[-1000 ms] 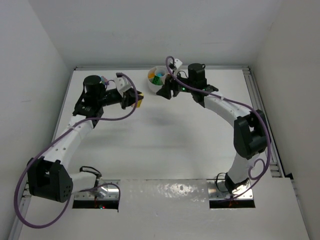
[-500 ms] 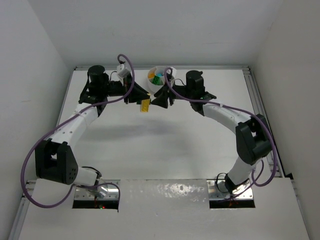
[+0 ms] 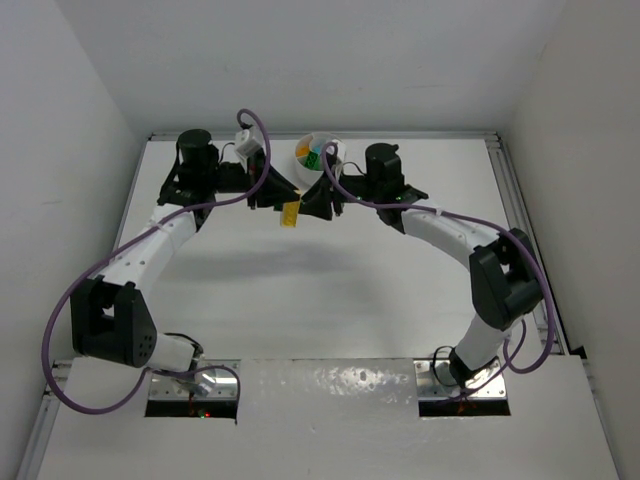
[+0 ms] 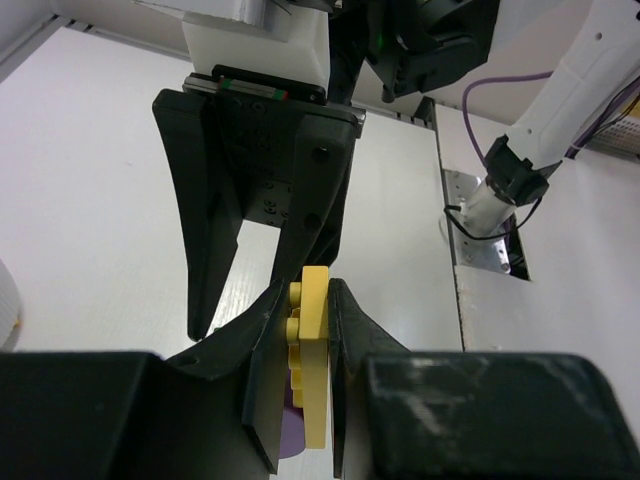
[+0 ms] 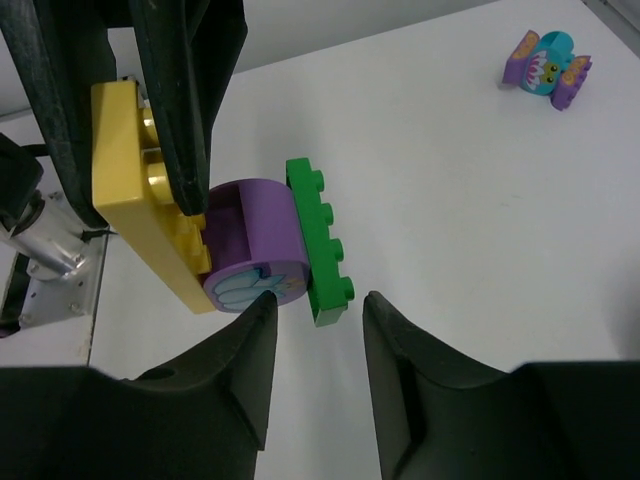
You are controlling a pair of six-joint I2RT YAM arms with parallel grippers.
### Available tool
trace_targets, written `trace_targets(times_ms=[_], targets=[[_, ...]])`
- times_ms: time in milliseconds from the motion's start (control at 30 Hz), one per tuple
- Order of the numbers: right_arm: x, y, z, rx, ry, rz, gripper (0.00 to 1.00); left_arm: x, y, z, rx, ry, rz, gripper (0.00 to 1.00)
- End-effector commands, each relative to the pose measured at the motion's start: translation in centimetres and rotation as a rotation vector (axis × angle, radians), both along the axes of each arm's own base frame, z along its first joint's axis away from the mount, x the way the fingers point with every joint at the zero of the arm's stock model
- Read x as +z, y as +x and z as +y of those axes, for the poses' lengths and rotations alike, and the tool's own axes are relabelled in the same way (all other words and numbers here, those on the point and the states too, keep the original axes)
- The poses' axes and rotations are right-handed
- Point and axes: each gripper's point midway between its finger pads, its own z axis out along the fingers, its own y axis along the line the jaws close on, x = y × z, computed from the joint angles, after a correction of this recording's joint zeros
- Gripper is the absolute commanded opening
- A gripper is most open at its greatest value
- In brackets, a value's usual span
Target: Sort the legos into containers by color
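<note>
**Claws meet over a three-colour clump**

A second ago the left arm was out to the left with its yellow piece, and the right claw sat close beside the dish (image 3: 318, 136). Since then the left arm has swung right toward the middle and the right claw has drawn a little left and nearer. They now stand tip to tip just near-left of the dish, at the far middle of the tabletop (image 3: 330, 290). Over the last half second only the final gap closed.

The left claw (image 4: 310, 300) is clamped on a yellow plate (image 5: 135, 180) held on edge. A purple round piece (image 5: 250, 235) is stuck to the plate, and a green brick (image 5: 318, 240) is stuck to that. The right claw (image 5: 318, 305) gapes open, its fingers (image 5: 245, 370) set either side of the green brick's end. I cannot tell if they touch it.

Three colours joined cannot go into separate compartments, so this meeting looks like a pull-apart. The right claw probably needs to pinch the green brick and strip it off. The purple piece may come away with it.
</note>
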Motion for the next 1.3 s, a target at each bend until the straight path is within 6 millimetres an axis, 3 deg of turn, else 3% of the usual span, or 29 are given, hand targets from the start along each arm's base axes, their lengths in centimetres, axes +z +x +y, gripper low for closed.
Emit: trace_targets(times_ms=[0,267,567,833,867,967,1033,1100,1267], targets=[[2.2,-0.1,1.0,0.056,0.035,-0.074,0.39,2.1,-0.6,-0.1,-0.045,-0.016,-0.098,0.0],[1.6,-1.0,1.8,0.087,0.025,-0.06,0.27,2.2,-0.4,-0.2,-0.044,-0.016,-0.115,0.0],[1.3,-0.8,1.8,0.065,0.018,-0.032,0.0,2.6,-0.5,-0.2,-0.047,-0.02,-0.13,0.0],[1.3,-0.7,1.4,0.03,0.022,-0.037,0.0,2.5,0.4,-0.1,0.003,-0.012,-0.125,0.01],[1.3,-0.7,1.4,0.026,0.022,-0.031,0.0,2.5,0.6,-0.1,0.017,-0.011,-0.112,0.04],[1.3,-0.8,1.3,0.01,0.034,-0.01,0.0,2.5,1.1,0.0,0.047,-0.005,-0.111,0.26],[1.6,-0.6,1.2,-0.008,0.056,-0.01,0.0,2.1,1.8,0.1,0.091,0.007,-0.096,0.73],[1.5,-0.5,1.0,-0.037,0.062,0.015,0.0,1.9,2.3,0.3,0.125,0.018,-0.094,0.96],[1.2,1.0,-0.1,-0.137,0.084,0.062,0.0,1.3,4.3,1.4,0.279,0.068,-0.098,1.0]])
